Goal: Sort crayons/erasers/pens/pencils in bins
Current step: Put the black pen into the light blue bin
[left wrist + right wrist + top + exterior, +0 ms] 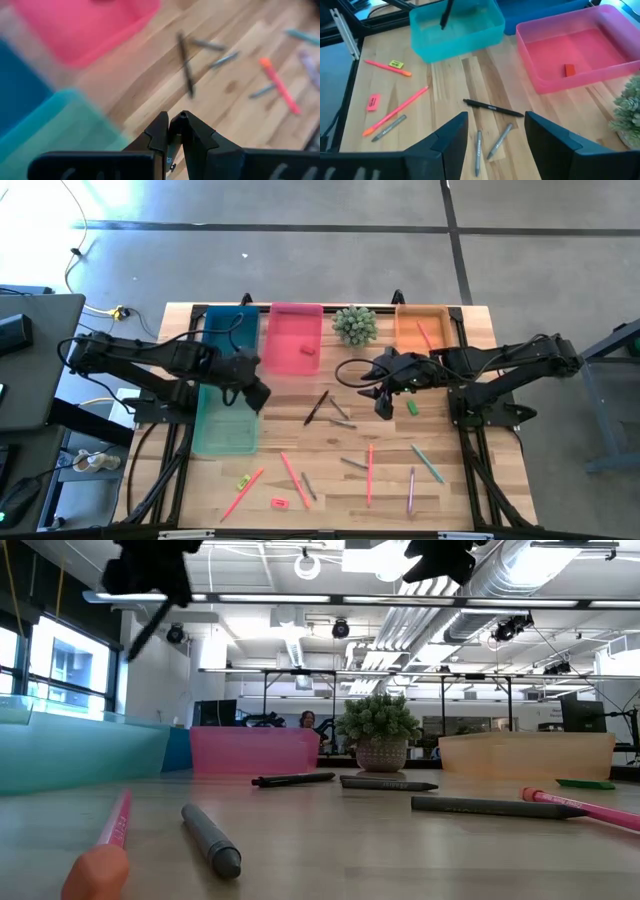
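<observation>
Left end effector (pixel 258 395) raised over teal bin (pixel 224 420), clamped on dark pen (pixel 446 13), poised for drop. Right end effector (pixel 386 402) part open, empty, above table beside green eraser (pixel 412 408). Pencils (pixel 369 473) loose, unsorted.

Grey concrete floor (pixel 300 260), white ceiling ducts (pixel 540 580) (overhead lights), left-side windows (pixel 60 665)

table (pixel 470 480): pale wood, matt grain | bins (pixel 580 45): translucent plastic, smooth | erasers (pixel 372 102): probably matt rubber
</observation>
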`<state>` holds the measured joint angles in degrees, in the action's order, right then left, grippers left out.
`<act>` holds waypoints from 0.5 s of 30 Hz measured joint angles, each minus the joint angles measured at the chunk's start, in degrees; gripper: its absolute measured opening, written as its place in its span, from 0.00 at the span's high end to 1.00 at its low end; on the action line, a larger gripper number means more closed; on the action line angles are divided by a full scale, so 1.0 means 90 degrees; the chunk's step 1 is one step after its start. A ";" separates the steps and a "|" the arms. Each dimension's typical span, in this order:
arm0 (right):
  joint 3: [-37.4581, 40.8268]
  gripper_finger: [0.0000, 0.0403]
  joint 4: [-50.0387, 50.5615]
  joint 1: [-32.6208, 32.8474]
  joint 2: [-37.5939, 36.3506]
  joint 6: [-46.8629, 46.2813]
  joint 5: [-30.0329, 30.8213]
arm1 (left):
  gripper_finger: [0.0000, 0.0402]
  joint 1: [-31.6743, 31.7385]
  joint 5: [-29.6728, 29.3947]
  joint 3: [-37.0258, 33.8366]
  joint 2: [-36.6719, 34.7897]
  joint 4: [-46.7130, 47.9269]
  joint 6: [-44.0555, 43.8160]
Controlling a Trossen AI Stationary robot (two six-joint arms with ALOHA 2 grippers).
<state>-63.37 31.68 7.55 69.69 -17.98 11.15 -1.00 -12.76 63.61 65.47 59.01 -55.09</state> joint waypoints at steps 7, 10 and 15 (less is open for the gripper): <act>0.0000 0.53 0.0032 -0.0186 0.0000 0.0002 0.0020 | 0.95 -0.0447 -0.0011 -0.0224 0.0100 0.1041 -0.1039; 0.0000 0.53 0.0034 -0.0230 0.0000 0.0000 0.0018 | 0.95 -0.0580 0.0068 -0.0517 0.0092 0.1032 -0.1417; 0.0000 0.53 0.0047 -0.0259 0.0000 -0.0015 0.0015 | 0.95 -0.0698 0.0294 -0.1062 0.0093 0.1037 -0.1894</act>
<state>-63.37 32.10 5.21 69.69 -18.11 11.29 -7.28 -10.11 54.06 66.31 68.34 -72.14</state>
